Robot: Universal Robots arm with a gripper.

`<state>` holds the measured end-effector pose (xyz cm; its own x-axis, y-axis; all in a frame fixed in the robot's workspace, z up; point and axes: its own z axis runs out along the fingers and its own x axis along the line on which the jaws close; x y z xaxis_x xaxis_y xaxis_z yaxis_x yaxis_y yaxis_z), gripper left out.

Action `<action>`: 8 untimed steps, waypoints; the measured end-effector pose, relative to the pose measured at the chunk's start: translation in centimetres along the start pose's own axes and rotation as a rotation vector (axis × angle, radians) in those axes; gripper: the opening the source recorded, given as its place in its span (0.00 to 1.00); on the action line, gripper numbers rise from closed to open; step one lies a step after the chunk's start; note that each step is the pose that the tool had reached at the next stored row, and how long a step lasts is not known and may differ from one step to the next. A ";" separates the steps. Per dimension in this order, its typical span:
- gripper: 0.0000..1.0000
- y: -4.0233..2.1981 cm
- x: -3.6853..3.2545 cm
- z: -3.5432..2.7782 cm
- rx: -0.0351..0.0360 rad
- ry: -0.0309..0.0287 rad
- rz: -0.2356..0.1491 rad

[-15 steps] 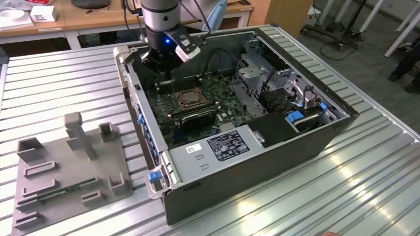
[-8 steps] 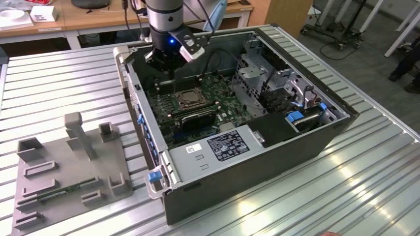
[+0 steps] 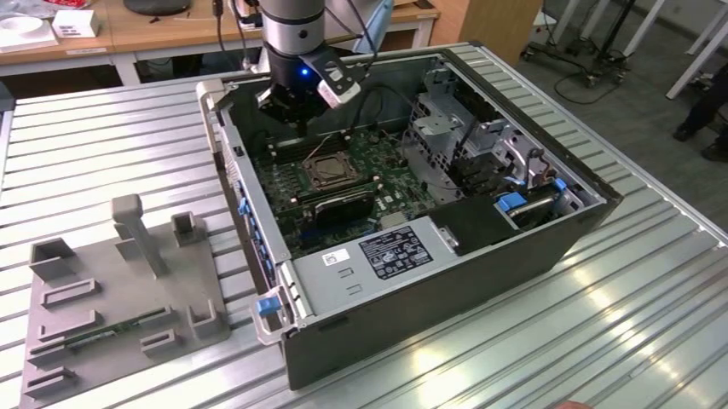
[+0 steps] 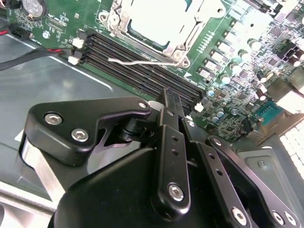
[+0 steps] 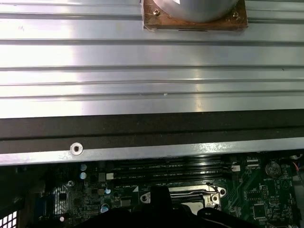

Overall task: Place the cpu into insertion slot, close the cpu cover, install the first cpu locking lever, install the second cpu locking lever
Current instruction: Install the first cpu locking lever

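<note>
Gripper [image 4: 174, 102], pressed together and empty, hovers by the memory slots [image 4: 104, 50] beside the cpu [image 4: 159, 19], seated under the lowered cpu cover [image 4: 142, 40]; first-lever locking seems in hand, needing a push on the loose locking lever [image 4: 135, 62].

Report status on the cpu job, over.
Gripper shut, hovering by memory slots. Cpu seated under cpu cover. Locking lever looks unlatched.
</note>
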<state>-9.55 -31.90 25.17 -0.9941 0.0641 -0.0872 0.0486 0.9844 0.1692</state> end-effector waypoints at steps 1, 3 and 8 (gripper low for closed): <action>0.10 0.00 0.00 0.00 0.0000 0.0000 0.000; 0.10 0.00 0.00 0.00 -0.0001 0.0000 0.000; 0.10 -0.03 -0.19 0.23 -0.0003 0.0008 0.000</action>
<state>-9.34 -31.90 24.95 -0.9942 0.0640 -0.0864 0.0486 0.9843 0.1694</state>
